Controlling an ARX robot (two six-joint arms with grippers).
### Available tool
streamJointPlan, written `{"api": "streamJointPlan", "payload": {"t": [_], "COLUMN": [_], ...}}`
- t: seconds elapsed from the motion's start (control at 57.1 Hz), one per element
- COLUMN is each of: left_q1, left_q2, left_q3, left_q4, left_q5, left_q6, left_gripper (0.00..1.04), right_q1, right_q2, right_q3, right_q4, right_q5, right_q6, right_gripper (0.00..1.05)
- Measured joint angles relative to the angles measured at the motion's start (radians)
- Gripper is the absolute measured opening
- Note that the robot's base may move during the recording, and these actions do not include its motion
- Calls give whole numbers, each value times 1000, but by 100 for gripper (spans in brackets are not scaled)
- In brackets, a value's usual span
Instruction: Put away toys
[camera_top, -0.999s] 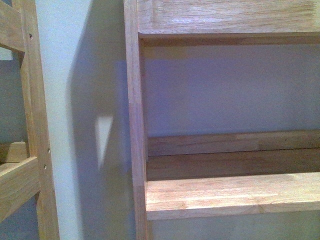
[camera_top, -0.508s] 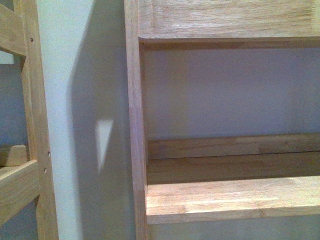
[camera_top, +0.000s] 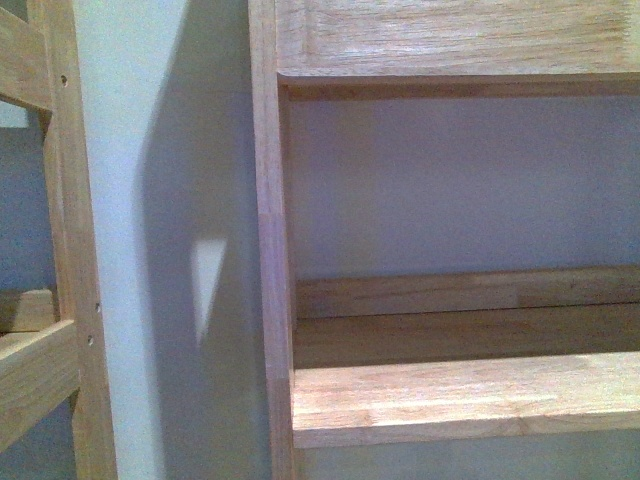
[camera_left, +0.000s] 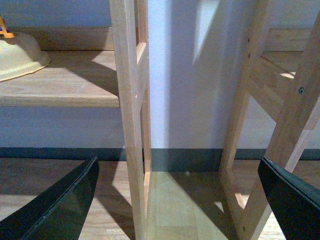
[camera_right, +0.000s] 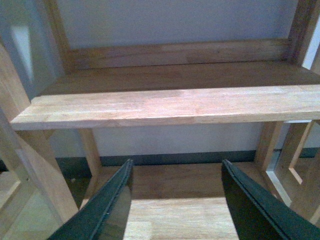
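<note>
Wooden shelving against a pale wall fills every view; both arms hang low near the floor. Left gripper (camera_left: 177, 200): jaws spread wide, nothing between them, aimed at the gap between two shelf uprights (camera_left: 131, 115). Right gripper (camera_right: 175, 205): also wide apart and unloaded, facing a bare shelf board (camera_right: 165, 107), likely squared up to it as a place for toys. Cream rounded object (camera_left: 20, 55) sits on a shelf beyond the left upright, cut off by the frame edge; too little shows to identify it. Yellow-orange plush: not visible anywhere. Front view shows neither arm.

A wooden shelf (camera_top: 460, 395) stands right of another rack (camera_top: 60, 300).
</note>
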Motion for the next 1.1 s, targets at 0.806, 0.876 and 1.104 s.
{"api": "streamJointPlan", "payload": {"t": [0.806, 0.876, 1.104], "left_q1": [0, 0, 0], "left_q2": [0, 0, 0], "left_q3": [0, 0, 0], "left_q4": [0, 0, 0], "left_q5": [0, 0, 0], "left_q6": [0, 0, 0], "left_gripper": [98, 98, 98], "right_q1": [-2, -2, -3], "right_q2": [-104, -108, -148], "right_q3": [-148, -154, -190], "right_q4": [41, 41, 46], "right_q5": [0, 0, -1], "right_q6": [-26, -26, -27], "right_gripper": [3, 3, 3]}}
